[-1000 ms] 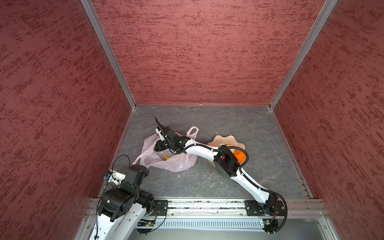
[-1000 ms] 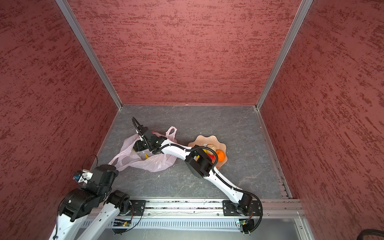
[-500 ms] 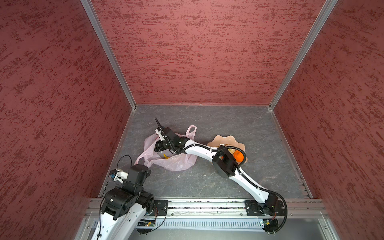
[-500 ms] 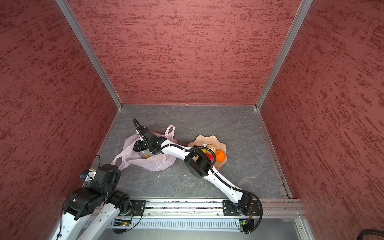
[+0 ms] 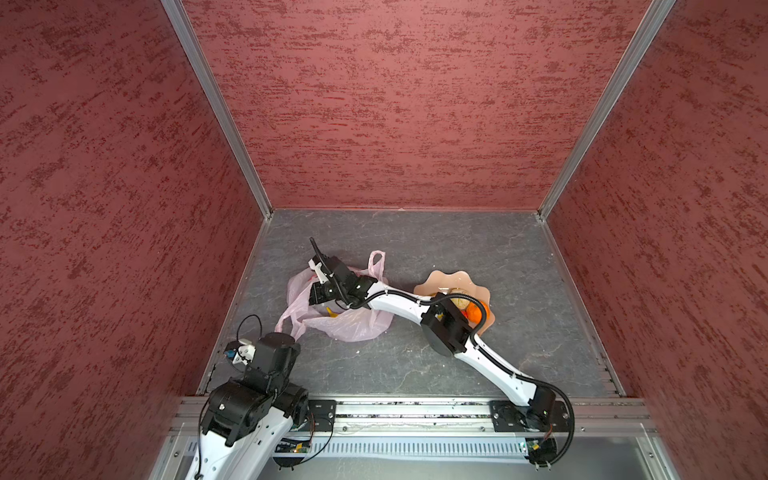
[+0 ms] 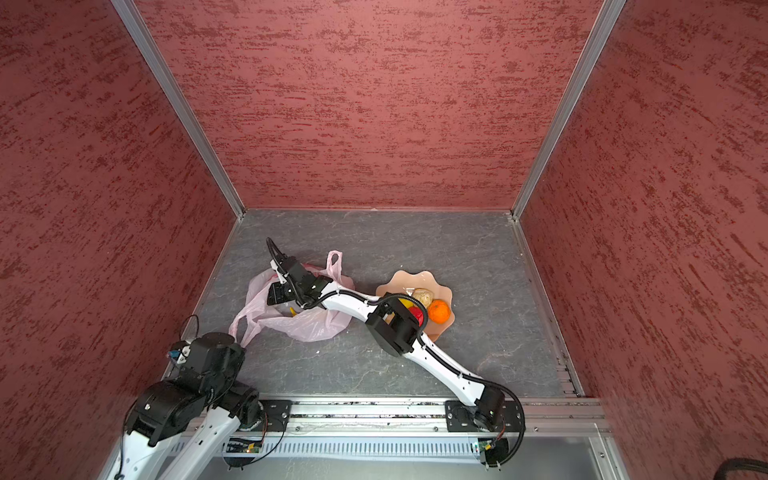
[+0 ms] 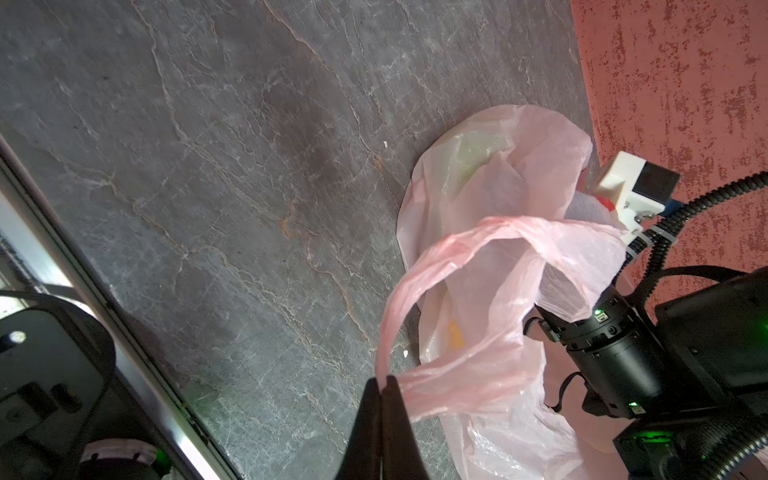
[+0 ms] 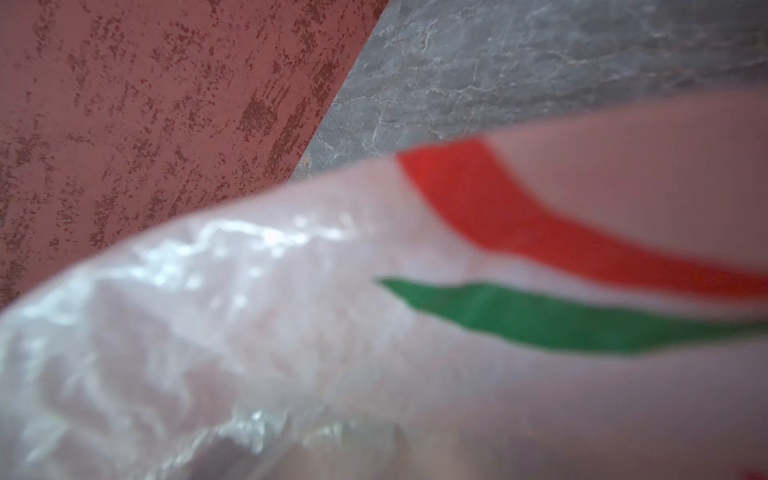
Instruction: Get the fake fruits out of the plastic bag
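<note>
Both jaws of the left gripper point(image 7: 380, 380) stay pinched on one loop handle of the thin, translucent pale-pink plastic bag point(image 7: 519, 174), barely shifted this past second. The right gripper point(image 5: 316, 297) lingers in the bag's mouth, its spread hidden. No fruit has come out: the long yellow toy banana point(image 5: 330, 311) is inside; others lie in the peach wavy-edged dish point(image 5: 440, 277).

Mottled red walls point(image 5: 395, 104), grey (veined) floor point(image 5: 415, 365)
</note>
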`<state>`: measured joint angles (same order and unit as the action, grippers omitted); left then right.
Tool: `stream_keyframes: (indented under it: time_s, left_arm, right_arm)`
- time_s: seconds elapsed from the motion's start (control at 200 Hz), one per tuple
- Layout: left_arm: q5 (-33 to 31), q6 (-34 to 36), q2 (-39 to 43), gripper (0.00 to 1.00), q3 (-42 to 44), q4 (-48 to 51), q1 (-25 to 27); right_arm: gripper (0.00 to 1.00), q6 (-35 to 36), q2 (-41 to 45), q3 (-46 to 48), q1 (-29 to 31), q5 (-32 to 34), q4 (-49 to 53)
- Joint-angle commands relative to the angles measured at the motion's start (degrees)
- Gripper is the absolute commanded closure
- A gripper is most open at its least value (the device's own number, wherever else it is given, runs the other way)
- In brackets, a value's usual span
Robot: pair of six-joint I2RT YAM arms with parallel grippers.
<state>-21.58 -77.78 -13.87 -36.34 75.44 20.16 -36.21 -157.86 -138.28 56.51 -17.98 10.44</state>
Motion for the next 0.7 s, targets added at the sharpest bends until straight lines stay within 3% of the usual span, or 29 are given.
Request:
stream_keyframes:
  time_s: [0.0,0.14,0.496,0.696]
  left_arm:
    - [0.97,-0.17,0.47,1.0,0.48,-1.35,-0.04]
    - [1.34,-0.04,0.33,1.0,0.57,-1.66,-0.11]
    - [0.11,0.26,0.32,1.0,-0.29,-1.3,-0.04]
    - [-1.84,0.96,0.14,1.0,-1.92,-0.66,-0.03]
  right_arm:
    - [0.31,-1.69,-1.23,-2.31,-0.27,-1.86,-2.65]
    - [0.36,-2.28,-1.66,-2.5,-0.29,-2.19,-3.51]
    - [0.63,-2.3,-1.95,-2.5,-0.26,-1.88,-3.97]
    - [0.71,-1.63,-0.57,-1.23,-0.32,-1.38,-3.92]
